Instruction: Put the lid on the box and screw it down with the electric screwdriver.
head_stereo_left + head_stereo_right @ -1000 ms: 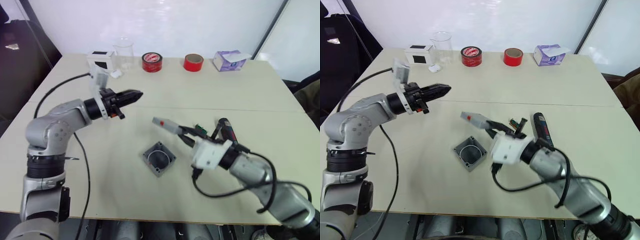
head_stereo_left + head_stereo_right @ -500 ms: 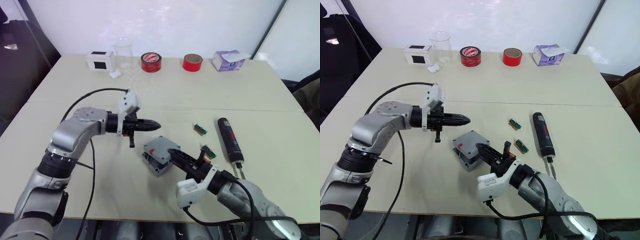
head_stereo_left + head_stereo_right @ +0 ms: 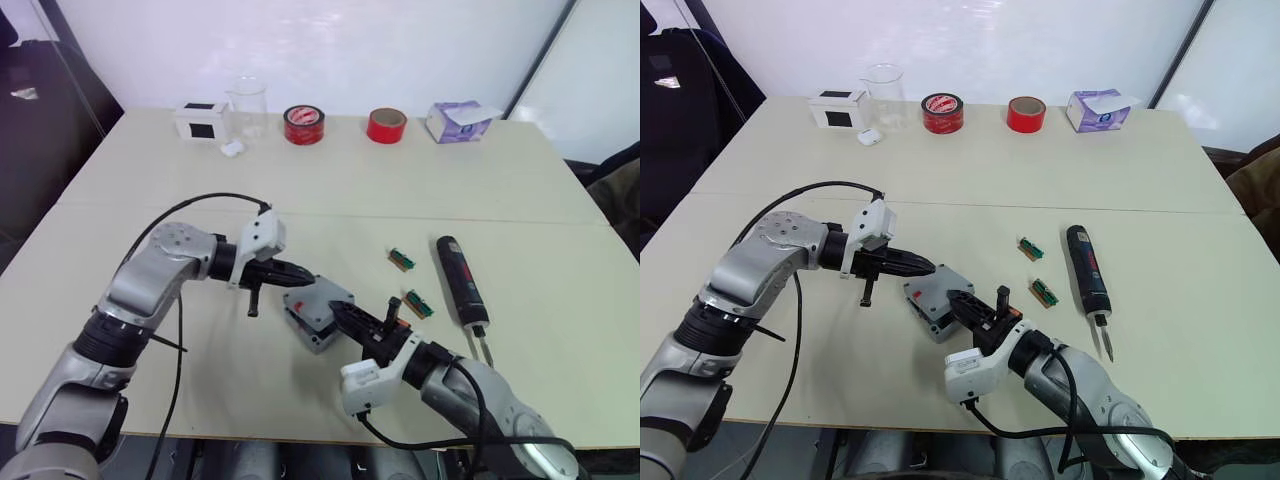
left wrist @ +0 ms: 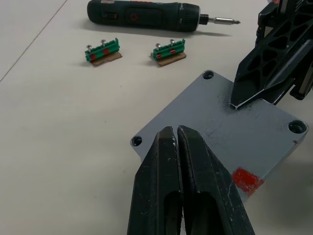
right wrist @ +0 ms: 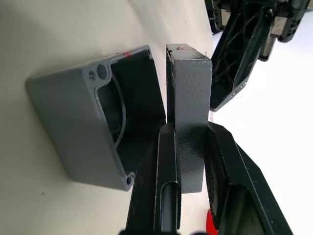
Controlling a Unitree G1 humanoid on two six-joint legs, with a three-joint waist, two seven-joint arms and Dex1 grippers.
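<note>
The grey lid point(image 3: 322, 299) lies over the open grey box point(image 5: 80, 125) at the table's middle front, one side slightly lifted so a gap shows. My right gripper point(image 3: 352, 316) is shut on the lid's point(image 5: 188, 88) right edge. From the left, my left gripper point(image 4: 176, 131) reaches in with its fingers shut and empty, its tip over the lid's point(image 4: 230, 132) edge. The black electric screwdriver point(image 3: 458, 281) rests on the table to the right, apart from both grippers.
Two small green pieces point(image 3: 401, 259) point(image 3: 418, 303) lie between the box and the screwdriver. Along the table's point(image 3: 150, 180) far edge stand a white box with black label point(image 3: 199, 120), a glass beaker point(image 3: 247, 105), two red tape rolls point(image 3: 303, 124) point(image 3: 386, 125) and a purple tissue box point(image 3: 458, 120).
My right gripper has brought the lid down from mid-air onto the box. My left gripper has swung in from the left to the lid's edge.
</note>
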